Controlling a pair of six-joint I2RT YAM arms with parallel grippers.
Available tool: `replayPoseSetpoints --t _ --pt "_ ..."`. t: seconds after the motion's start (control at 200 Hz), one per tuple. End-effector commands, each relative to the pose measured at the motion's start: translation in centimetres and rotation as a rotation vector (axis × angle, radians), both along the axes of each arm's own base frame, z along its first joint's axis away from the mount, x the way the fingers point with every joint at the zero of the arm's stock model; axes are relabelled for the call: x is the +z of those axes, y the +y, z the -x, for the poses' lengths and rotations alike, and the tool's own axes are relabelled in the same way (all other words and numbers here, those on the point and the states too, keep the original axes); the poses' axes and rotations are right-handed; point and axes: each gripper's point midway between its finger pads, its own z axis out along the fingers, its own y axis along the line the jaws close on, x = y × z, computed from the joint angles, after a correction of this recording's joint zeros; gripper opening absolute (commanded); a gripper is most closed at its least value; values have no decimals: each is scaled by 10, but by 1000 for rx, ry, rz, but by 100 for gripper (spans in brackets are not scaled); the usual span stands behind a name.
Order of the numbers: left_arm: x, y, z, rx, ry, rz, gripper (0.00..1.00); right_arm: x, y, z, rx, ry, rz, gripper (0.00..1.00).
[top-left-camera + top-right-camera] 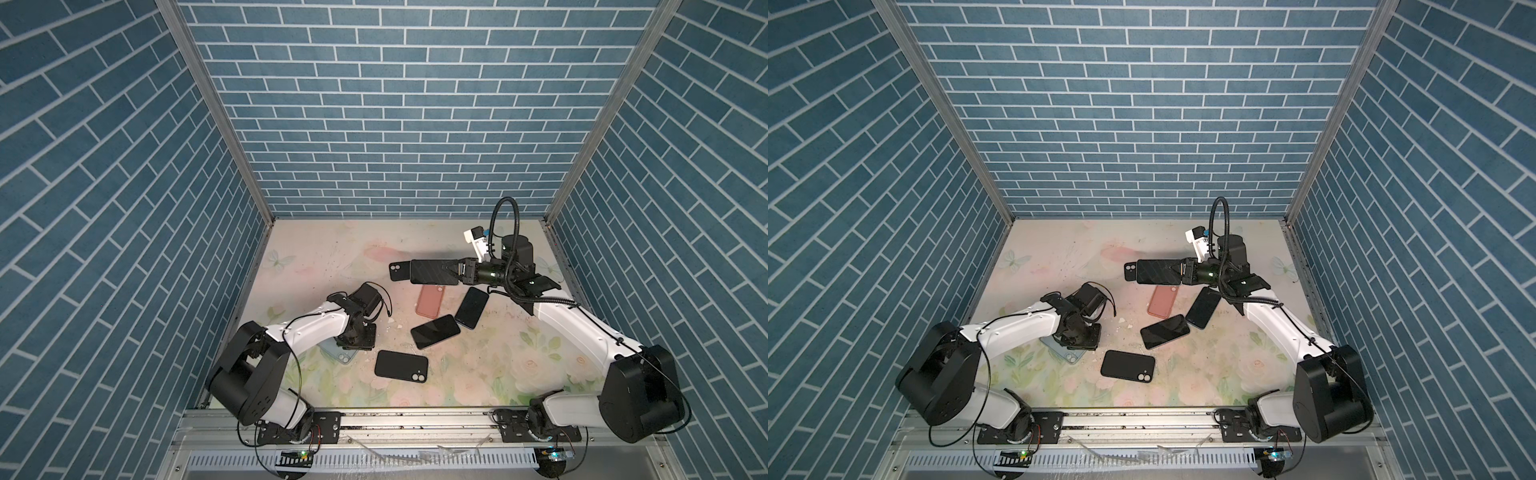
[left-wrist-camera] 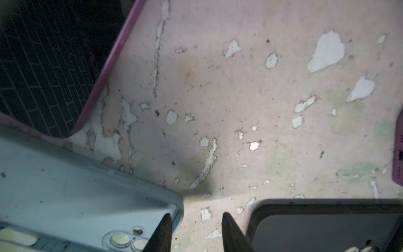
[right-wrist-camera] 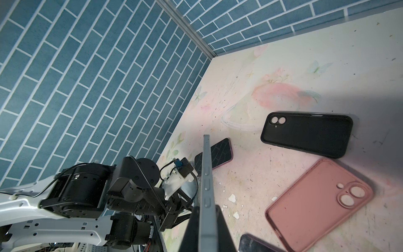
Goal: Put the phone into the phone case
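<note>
- The right gripper [image 1: 454,271] was pinching a dark phone [image 1: 434,272] by one short end, jaws pressed onto its two faces. It held the phone flat above the table at the far centre.
- An empty black phone case [image 3: 305,135] lay open side up below the phone. In both top views the phone covered most of it, and only the camera-cutout end showed to the left. I could not tell whether phone and case were touching.
- The left gripper [image 2: 196,215] was low at the near left with its jaws partly spread and bare table between them. One fingertip [image 2: 163,231] sat at the corner of a light blue case [image 2: 76,192].
- Risk: nothing pinned the black case, since the left arm was well away from it. A push from the phone could probably slide it across the floral table [image 1: 478,374] instead of seating.
- Risk: an end grip gives little hold against twisting, so the free end might sag or swivel on contact and catch the rim.
- Risk: if the phone's camera end did not match the cutout end, it would not sit.
- Risk: the pink case [image 1: 430,300] lay just near of the black one, with two bare phones [image 1: 435,331] [image 1: 471,308] to the near right of it. A low sweep could knock them.
</note>
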Motion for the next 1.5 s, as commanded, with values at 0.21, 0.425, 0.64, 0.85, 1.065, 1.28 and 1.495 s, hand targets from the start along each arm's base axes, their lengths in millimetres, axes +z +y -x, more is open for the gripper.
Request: replayPoseSetpoints --t 0.21,0.425,0.64,0.85,1.065,1.28,1.495 --pt "-14 14 11 -27 53 -97 34 19 -3 3 10 -92 -15 0" --pt "-17 17 7 -11 44 -124 22 20 -5 3 4 -97 -14 0" --pt "-8 0 -22 8 -9 -107 13 21 -5 3 6 -99 -17 0" --pt "3 -22 -65 31 -64 -114 1 23 -7 6 1 -103 -13 0" --pt "12 -56 -96 106 -73 -19 0 22 -13 9 -14 -114 0 0" --pt "25 -73 -112 329 -95 99 0 20 -23 9 -54 -122 10 0" --pt "24 -86 -115 588 -70 243 0 22 -40 1 -160 -148 34 0"
